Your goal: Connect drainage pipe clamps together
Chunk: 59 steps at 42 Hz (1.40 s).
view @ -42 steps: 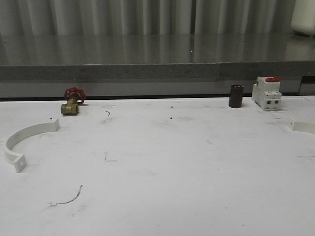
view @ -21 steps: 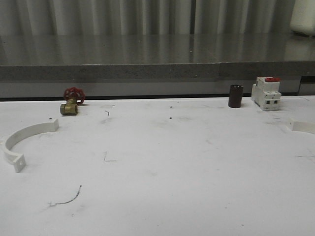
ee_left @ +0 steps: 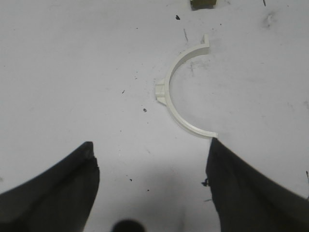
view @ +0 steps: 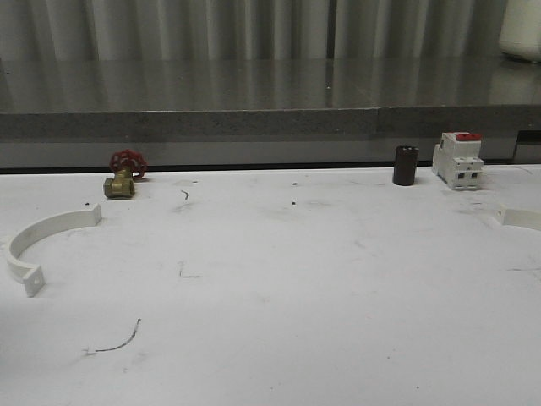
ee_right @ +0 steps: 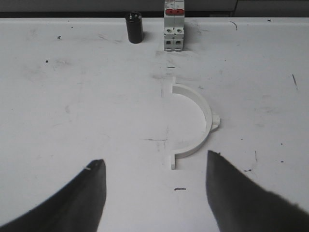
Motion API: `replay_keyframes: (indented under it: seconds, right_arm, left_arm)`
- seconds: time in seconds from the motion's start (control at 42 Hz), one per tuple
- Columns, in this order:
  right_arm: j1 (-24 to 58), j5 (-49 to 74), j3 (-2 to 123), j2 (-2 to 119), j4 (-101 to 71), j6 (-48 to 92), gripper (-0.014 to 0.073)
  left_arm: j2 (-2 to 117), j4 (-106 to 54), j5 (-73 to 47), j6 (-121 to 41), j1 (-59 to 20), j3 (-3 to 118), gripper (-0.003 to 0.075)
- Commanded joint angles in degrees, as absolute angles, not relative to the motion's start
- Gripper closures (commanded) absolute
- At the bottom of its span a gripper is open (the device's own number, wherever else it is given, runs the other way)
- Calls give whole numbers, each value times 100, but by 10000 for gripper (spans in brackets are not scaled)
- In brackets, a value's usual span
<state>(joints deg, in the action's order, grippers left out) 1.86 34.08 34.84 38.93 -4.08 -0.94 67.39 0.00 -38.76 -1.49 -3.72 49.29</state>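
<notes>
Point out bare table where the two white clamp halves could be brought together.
The widest bare patch is the table's middle, bordered by the left white plastic half-ring clamp and the right white half-ring clamp. The back edge is more crowded: brass valve with red handwheel, dark cylinder, white red-topped switch.

A: What lies on the white table (view: 279,288)?
B: One white half-ring clamp (view: 40,237) at far left; a second clamp (view: 520,217), cut by the right edge.
A: And along the far edge?
B: A brass valve (view: 121,180) with a red handwheel at left; a dark cylinder (view: 405,165) just beside a red-topped white switch (view: 458,161) at right.
</notes>
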Motion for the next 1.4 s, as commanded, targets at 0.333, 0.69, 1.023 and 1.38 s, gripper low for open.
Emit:
replay_keyframes:
  seconds: [0.333,0.69,1.023,1.38]
  right_arm:
    - [156,3051,3687,3893,-366,-75,113]
    - [156,3051,3687,3893,-366,-75,113]
    - [156,3051,3687,3893,-366,-75,113]
    - [156,3051,3687,3893,-366,-75,113]
  left_arm:
    - [8411,-107,-3624,-109,-388,6023,258]
    - [9738,-476,-3826,-109,-388,6728,258]
    - [10458,-615,-3707,-109,-388,6997,258]
    - [10590,-615,-3475,-109,-388,6997,357]
